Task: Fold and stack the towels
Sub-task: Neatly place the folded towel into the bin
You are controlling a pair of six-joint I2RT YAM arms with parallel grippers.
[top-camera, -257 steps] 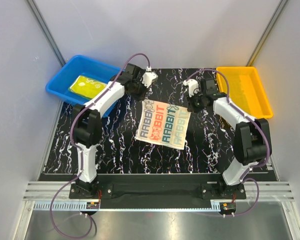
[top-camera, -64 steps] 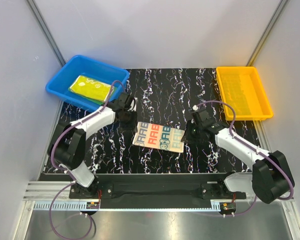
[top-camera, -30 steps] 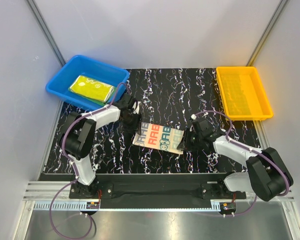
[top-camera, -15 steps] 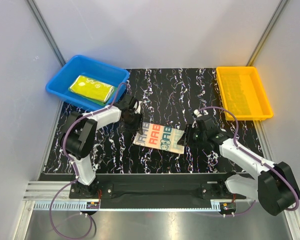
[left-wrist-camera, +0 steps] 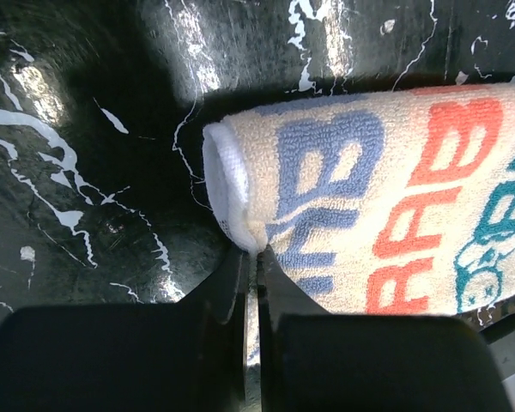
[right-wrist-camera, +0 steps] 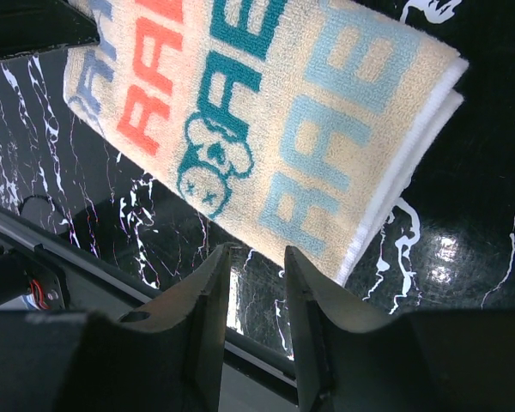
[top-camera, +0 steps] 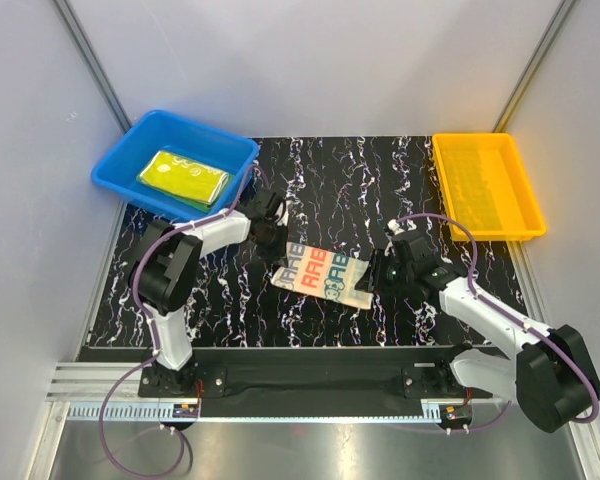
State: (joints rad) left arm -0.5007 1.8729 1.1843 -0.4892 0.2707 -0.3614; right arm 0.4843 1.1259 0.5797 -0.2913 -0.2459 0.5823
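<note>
While your left gripper (left-wrist-camera: 251, 257) pinches the folded end of the lettered towel (top-camera: 323, 273), mid-frame in the top view, bring your right gripper (right-wrist-camera: 256, 257), open and empty, onto the other end, then lift both evenly.

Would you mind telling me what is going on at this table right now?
Towels are being folded here. The left gripper is pinched shut on the middle of the left edge of the lettered towel, which lies folded on the black mat. The right gripper sits open at the towel's other end, not gripping it. A folded yellow towel already lies in the blue bin.
</note>
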